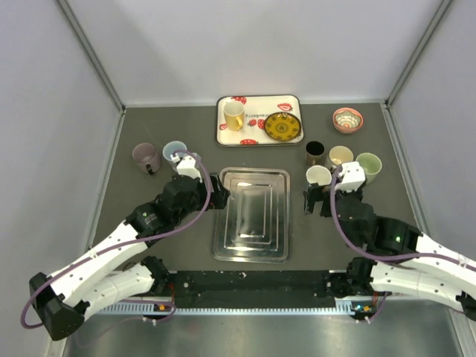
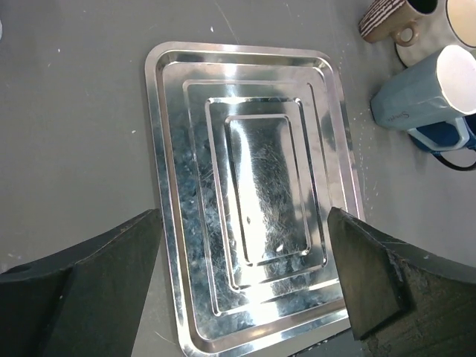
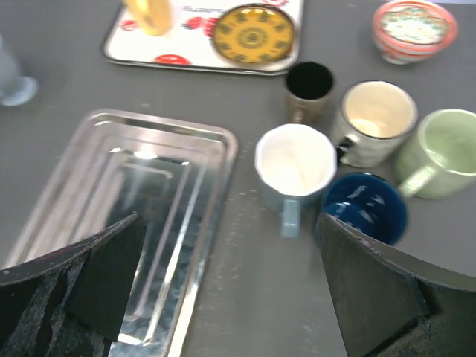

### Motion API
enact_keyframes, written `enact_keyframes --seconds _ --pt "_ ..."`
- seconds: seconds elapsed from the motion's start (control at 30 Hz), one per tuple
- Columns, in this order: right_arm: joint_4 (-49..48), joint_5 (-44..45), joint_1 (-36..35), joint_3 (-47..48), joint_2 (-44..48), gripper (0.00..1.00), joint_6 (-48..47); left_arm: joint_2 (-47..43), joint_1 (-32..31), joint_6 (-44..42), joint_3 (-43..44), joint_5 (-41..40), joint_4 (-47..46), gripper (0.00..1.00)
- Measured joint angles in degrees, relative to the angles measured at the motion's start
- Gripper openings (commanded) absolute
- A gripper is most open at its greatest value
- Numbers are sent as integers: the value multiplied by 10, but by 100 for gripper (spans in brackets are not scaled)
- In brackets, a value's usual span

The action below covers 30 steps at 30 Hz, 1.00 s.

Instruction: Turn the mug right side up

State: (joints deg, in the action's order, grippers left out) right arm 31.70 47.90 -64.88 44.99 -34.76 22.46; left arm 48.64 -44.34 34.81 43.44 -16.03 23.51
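Far left on the tabletop (image 1: 149, 126), the mauve mug (image 1: 146, 156) looks upright, caught only from overhead. Left hand (image 2: 244, 223) gapes above the steel tray (image 2: 160, 149). Right hand (image 3: 230, 223) gapes too; overhead, its arm hides the dark-blue mug (image 3: 364, 208).

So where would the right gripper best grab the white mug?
Probably by the handle of the white mug, coming from the metal tray side: it stands upright, handle toward the arm, and the blue mug crowds its right.
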Motion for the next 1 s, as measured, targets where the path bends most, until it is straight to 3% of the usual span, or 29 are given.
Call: enact_keyframes --seconds 0.1,0.2,0.37,0.5,0.6,0.67,0.73,0.8,0.83,0.93,1.0 --pt "35 60 0 10 -32 95 7 0 0 -2 -2 10 -5 99" --pt "70 61 32 25 -66 90 10 -5 1 -11 -25 47 -38 99" --pt "110 -23 183 58 -129 86 37 -13 0 -21 -66 92 -67 94" --pt "130 -90 221 58 -167 78 45 -12 0 -20 -76 100 -75 88" --pt "128 -128 223 58 -178 66 42 -16 1 -19 -89 110 -85 87" --pt "122 -149 223 58 -178 47 33 -25 1 -18 -105 115 -94 87" --pt "118 -162 223 58 -185 40 23 -38 1 -15 -123 117 -101 87" --pt "112 -172 224 59 -203 42 18 -50 1 -13 -137 120 -103 86" --pt "111 -179 225 60 -214 49 16 -54 1 -13 -139 121 -103 85" --pt "107 -205 237 62 -254 57 9 -62 1 -13 -141 134 -107 84" --pt "107 -220 246 62 -274 58 6 -65 1 -14 -141 142 -113 84"
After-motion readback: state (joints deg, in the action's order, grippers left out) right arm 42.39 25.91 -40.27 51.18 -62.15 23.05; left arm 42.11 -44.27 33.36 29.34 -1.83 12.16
